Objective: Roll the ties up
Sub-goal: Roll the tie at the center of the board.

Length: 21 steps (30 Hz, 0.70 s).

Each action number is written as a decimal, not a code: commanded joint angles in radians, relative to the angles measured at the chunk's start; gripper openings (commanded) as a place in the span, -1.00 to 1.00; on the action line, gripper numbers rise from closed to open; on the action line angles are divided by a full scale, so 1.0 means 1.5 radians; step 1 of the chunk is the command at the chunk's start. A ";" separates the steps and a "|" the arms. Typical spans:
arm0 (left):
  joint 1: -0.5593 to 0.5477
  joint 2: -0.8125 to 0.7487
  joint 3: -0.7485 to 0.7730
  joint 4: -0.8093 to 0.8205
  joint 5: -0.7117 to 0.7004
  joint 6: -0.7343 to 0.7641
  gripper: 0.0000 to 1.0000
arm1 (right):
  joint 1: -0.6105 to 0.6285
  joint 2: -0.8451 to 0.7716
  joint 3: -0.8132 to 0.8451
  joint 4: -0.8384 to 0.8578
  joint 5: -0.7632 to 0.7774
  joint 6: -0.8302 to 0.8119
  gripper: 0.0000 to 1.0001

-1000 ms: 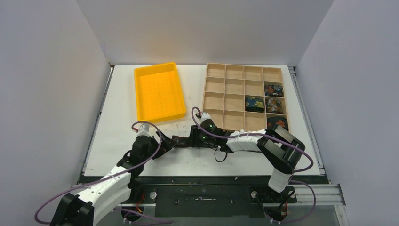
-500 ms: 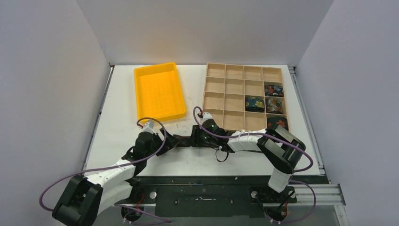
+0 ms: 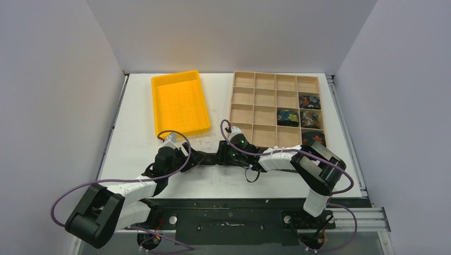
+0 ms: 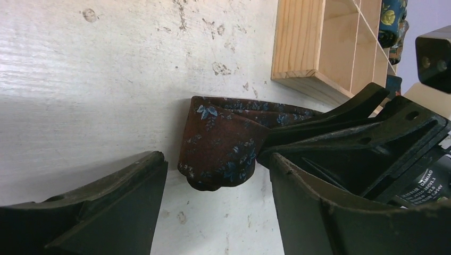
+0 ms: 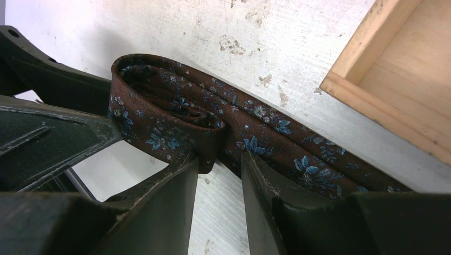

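Dark floral tie (image 4: 223, 138), half coiled, lies on the tabletop (image 3: 133, 133) near the middle of its near edge. My right jaws, narrow, seem to pinch its coil; my left jaws gape wide around it. A loose pinch could let it spring open.

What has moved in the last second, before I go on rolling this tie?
The left hand advanced rightward toward the right hand; open, it now straddles the rolled end of the tie. The right hand kept its pinch on the tie, barely shifting. The four rolled ties in the wooden tray and the yellow bin stayed put.
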 commanded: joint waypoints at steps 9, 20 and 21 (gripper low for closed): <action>0.001 0.139 0.010 0.179 0.099 0.001 0.02 | -0.009 -0.003 -0.023 0.029 -0.004 -0.002 -0.29; 0.000 0.170 0.016 0.214 0.114 0.002 -0.54 | -0.009 -0.028 -0.033 0.028 -0.007 0.000 -0.29; 0.000 0.165 0.017 0.208 0.112 0.004 -0.61 | -0.009 -0.035 -0.034 0.028 -0.009 0.002 -0.28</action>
